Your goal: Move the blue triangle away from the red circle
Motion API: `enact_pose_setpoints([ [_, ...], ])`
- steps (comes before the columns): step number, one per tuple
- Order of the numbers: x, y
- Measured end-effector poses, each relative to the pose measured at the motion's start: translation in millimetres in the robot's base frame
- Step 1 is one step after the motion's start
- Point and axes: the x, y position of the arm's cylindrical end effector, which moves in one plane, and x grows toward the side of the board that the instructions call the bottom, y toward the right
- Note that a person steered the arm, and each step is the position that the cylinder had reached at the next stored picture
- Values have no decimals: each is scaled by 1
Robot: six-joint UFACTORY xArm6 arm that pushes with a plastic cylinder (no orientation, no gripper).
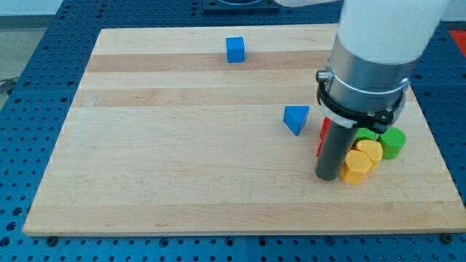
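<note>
The blue triangle (295, 118) lies on the wooden board (182, 145), right of centre. My rod comes down from the view's top right; my tip (328, 177) rests on the board below and to the right of the triangle, with a gap between them. Red block parts (322, 131) show just left of the rod, mostly hidden behind it; their shape cannot be made out. The triangle sits a short way to the left of these red parts.
A blue cube (234, 49) sits near the board's top edge. Right of the rod are two yellow blocks (357, 167) (369, 150) and two green blocks (393, 143) (364, 135), close to the board's right edge.
</note>
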Motion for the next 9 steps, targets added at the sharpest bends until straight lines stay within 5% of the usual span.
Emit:
enact_pose_setpoints([
  [4,-96,-16],
  [7,-207,-72],
  [9,-214,-79],
])
